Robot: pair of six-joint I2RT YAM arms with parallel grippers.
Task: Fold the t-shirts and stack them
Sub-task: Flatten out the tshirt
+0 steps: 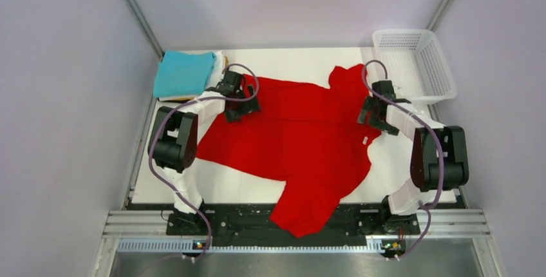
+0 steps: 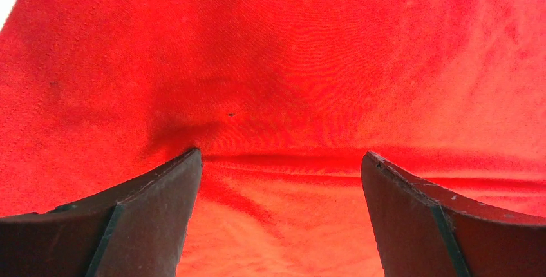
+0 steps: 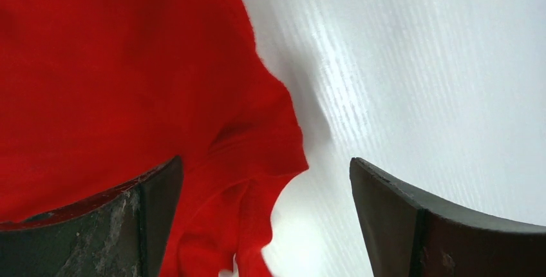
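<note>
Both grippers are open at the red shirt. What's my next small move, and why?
Probably keep both open and move them toward the back of the shirt, the right one also to the left. The left gripper straddles a fold ridge in the red t-shirt, and the right gripper has the shirt's edge between its open jaws. The shirt lies mostly flat, but partly over the table's near edge, so it likely needs lifting and spreading first.

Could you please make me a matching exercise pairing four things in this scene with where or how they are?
1. red t-shirt
2. teal t-shirt
3. basket
4. right gripper

a. far right corner
b. open, at the red cloth's edge
c. spread out unfolded in the middle
d. folded, far left corner

Pairs: 1-c; 2-d; 3-a; 4-b
</note>
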